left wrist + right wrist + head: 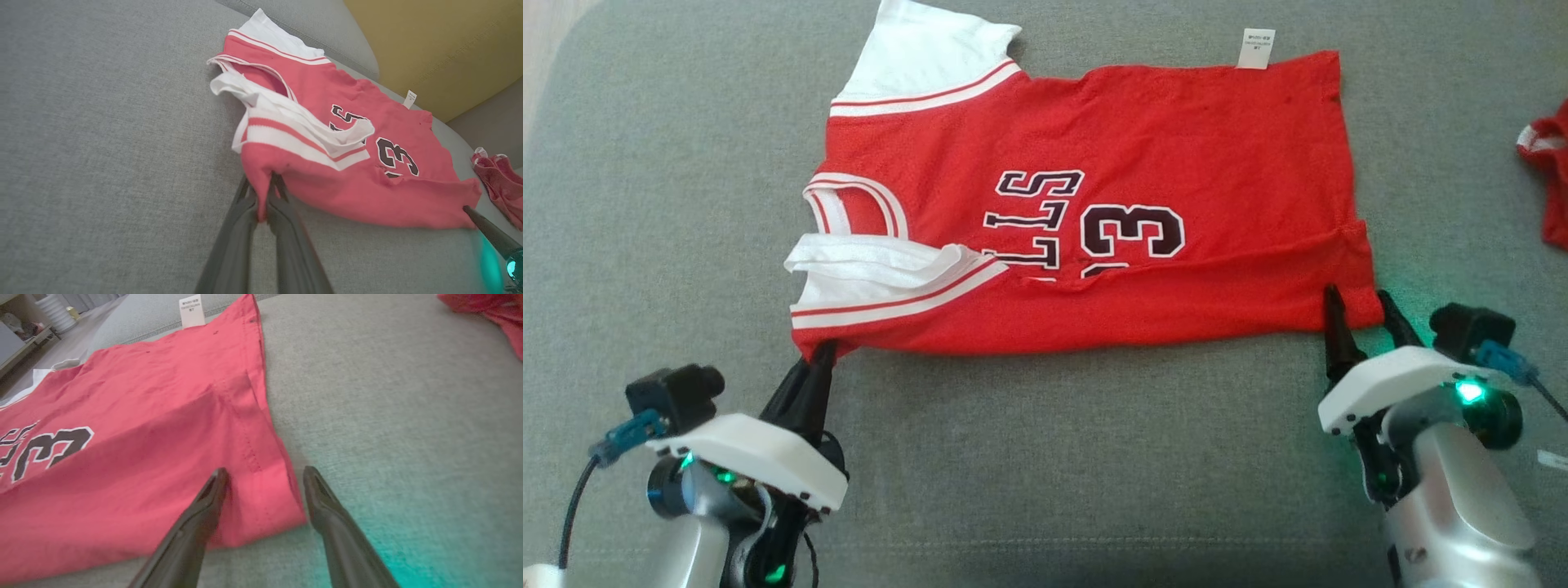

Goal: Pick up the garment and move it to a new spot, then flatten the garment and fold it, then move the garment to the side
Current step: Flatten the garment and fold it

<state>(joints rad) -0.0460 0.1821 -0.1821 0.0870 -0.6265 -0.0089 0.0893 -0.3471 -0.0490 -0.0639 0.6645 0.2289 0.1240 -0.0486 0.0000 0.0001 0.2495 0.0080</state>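
Observation:
The garment (pixel 1094 196) is a red jersey with white sleeve trim and dark lettering, lying sideways on a grey cushion, its near long edge folded over. My left gripper (pixel 822 351) is shut on the jersey's near-left corner (pixel 261 183), with red cloth pinched between the dark fingers (pixel 245 212). At the near-right hem corner (pixel 265 498) my right gripper (pixel 1360 314) stands open, one finger on the cloth and the other just off its edge (pixel 322 494). The right finger's tip also reaches into the left wrist view (pixel 486 228).
A second red garment (pixel 1547 175) lies at the right edge of the cushion (pixel 1045 457). Behind the cushion rises a yellow wall (pixel 429 45). A white care label (pixel 1255 47) sticks out at the jersey's far edge.

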